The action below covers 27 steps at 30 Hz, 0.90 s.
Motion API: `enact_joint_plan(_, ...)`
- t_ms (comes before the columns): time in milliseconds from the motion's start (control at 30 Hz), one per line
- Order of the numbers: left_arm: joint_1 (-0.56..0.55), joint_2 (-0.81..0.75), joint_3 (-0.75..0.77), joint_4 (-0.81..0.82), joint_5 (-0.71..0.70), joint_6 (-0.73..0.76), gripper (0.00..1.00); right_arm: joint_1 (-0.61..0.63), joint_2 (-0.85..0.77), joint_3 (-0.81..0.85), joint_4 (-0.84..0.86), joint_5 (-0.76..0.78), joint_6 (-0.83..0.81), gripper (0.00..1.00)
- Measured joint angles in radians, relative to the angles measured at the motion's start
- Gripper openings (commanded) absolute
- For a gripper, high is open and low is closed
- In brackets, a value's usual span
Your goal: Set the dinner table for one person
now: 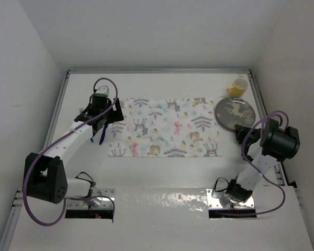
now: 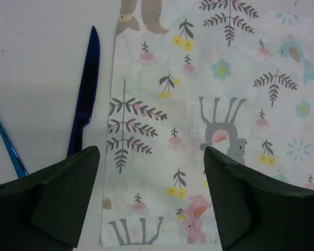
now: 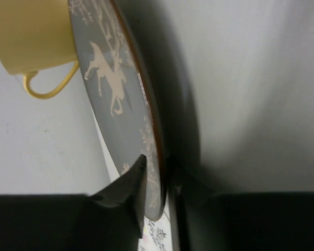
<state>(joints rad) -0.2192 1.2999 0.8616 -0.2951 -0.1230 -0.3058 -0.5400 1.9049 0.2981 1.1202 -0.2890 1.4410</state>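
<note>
The dinner table (image 1: 162,175) is a large white top with metal rails. A deer-and-leaf cloth mat (image 1: 165,127) lies in its middle. A grey plate (image 1: 234,112) with a deer print sits at the mat's right end, and a yellow cup (image 1: 237,87) stands behind it. My right gripper (image 1: 242,134) is shut on the plate's near rim; in the right wrist view (image 3: 157,178) the rim of the plate (image 3: 110,78) runs between the fingers. My left gripper (image 1: 102,114) is open and empty above the mat's left edge (image 2: 152,193). A dark blue knife (image 2: 86,102) lies on the table just left of the mat.
A thin light-blue utensil (image 2: 5,138) lies left of the knife. The yellow cup (image 3: 34,34) stands close behind the plate. White walls enclose the table on the left, back and right. The right rail (image 1: 261,104) runs close to the plate.
</note>
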Motion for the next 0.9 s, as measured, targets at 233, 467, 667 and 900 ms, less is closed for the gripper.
enact_joint_plan(233, 0.000, 0.000, 0.000, 0.000, 0.005, 0.010, 0.75, -0.010, -0.012, -0.038, 0.000, 0.000, 0.004, 0.00)
enact_joint_plan(467, 0.000, -0.012, -0.004, 0.007, 0.013, 0.010, 0.74, -0.016, -0.150, -0.160, -0.016, -0.009, -0.005, 0.00)
enact_joint_plan(667, 0.000, -0.017, -0.006, 0.013, 0.028, 0.010, 0.73, -0.016, -0.309, -0.182, -0.153, -0.032, -0.051, 0.00)
enact_joint_plan(900, 0.000, -0.023, -0.008, 0.023, 0.042, 0.010, 0.73, -0.015, -0.502, -0.112, -0.284, -0.119, -0.107, 0.00)
